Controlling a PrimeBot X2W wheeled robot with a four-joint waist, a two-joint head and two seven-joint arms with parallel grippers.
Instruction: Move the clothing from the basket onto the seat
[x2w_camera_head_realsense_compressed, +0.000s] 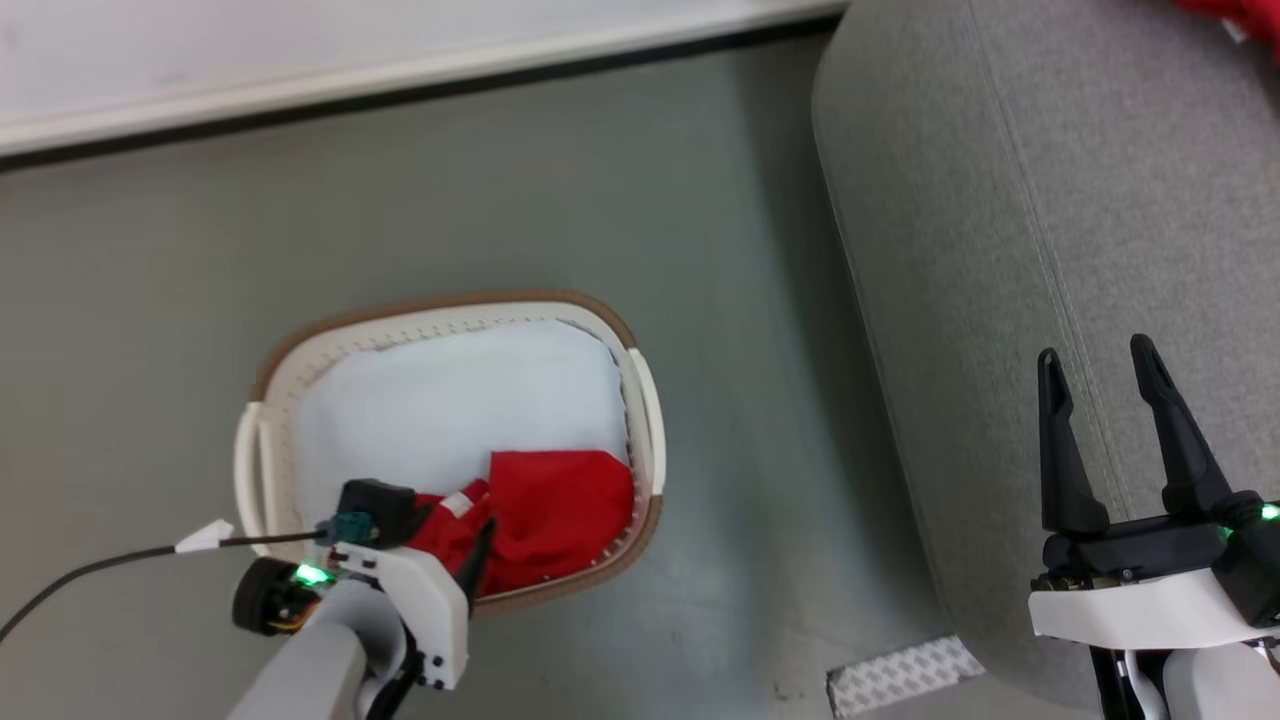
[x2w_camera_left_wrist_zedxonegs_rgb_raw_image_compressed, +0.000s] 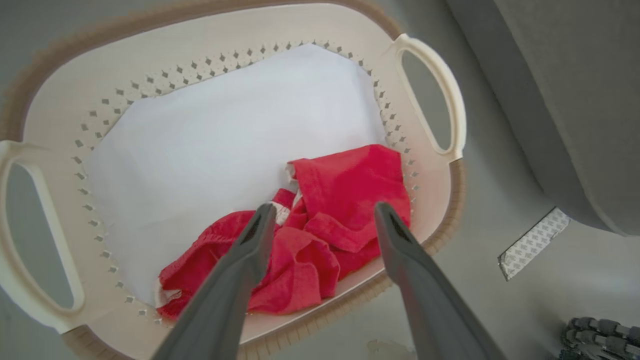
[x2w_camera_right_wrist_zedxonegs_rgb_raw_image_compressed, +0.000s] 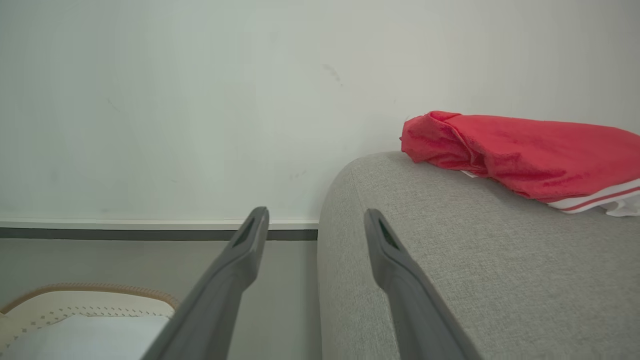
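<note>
No text, number, brand or sign can be read in these views. The small white tag (x2w_camera_head_realsense_compressed: 205, 536) on the dark cable (x2w_camera_head_realsense_compressed: 100, 566) looks blank (it is too small to be sure). The pale strip (x2w_camera_head_realsense_compressed: 900, 675) on the floor (x2w_camera_head_realsense_compressed: 500, 200) carries only a repeated pattern, not letters.

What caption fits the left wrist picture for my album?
Open left end effector aimed at red clothes in the white basket.

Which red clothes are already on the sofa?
The red garment with white striped trim, lying on the grey sofa. The other red garment is crumpled in the basket, under the left gripper.
</note>
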